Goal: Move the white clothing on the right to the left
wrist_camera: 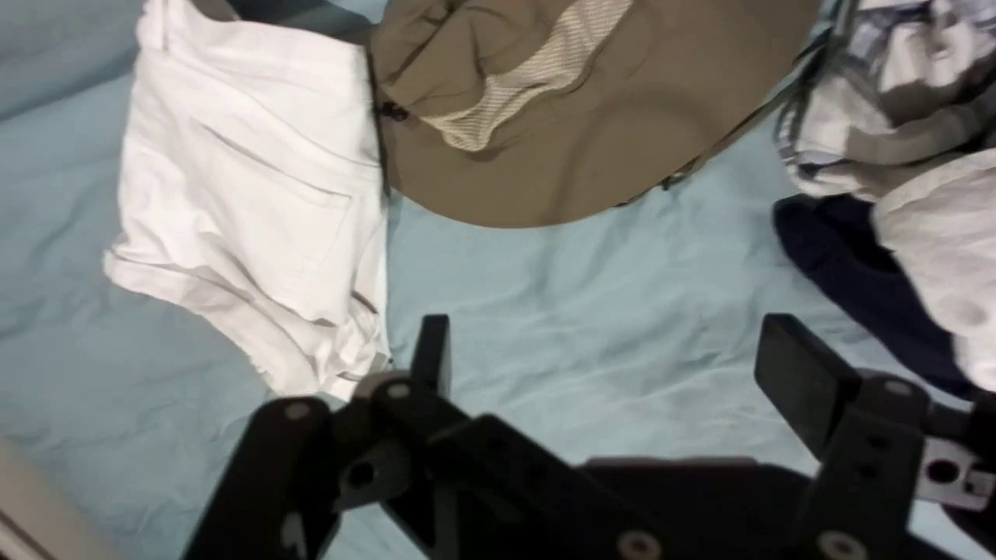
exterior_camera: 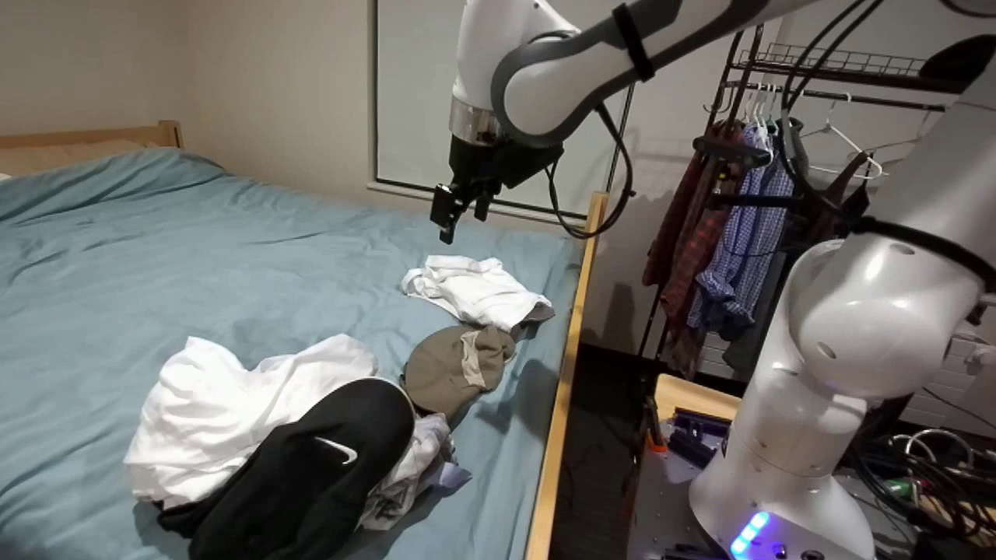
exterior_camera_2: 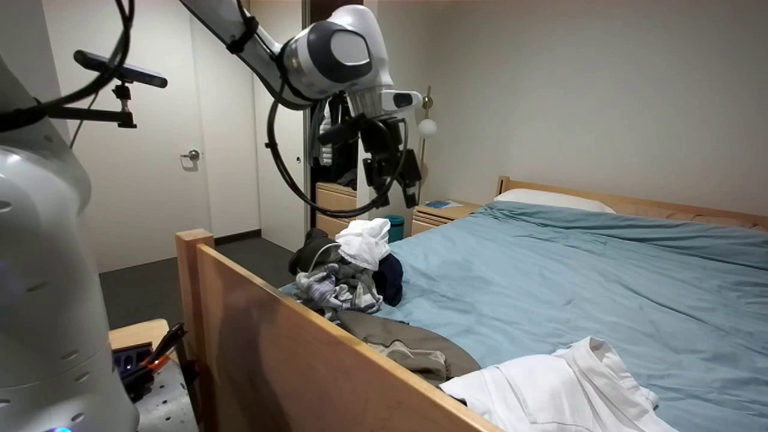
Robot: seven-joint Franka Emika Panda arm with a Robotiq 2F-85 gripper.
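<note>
Currently, the black two-fingered pincer [wrist_camera: 607,354] is held released, while the crumpled white cloth garment [wrist_camera: 257,179] is positioned just beside the brown wide-brimmed fabric hat [wrist_camera: 591,124].

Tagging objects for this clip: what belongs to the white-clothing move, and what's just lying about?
Job:
white shorts, the right-hand white piece in both exterior views
blue bedding they lie on
gripper, open above the bedding

Lying about:
brown sun hat beside the shorts
other white garment
black swoosh-marked item
plaid garment
navy garment
</note>
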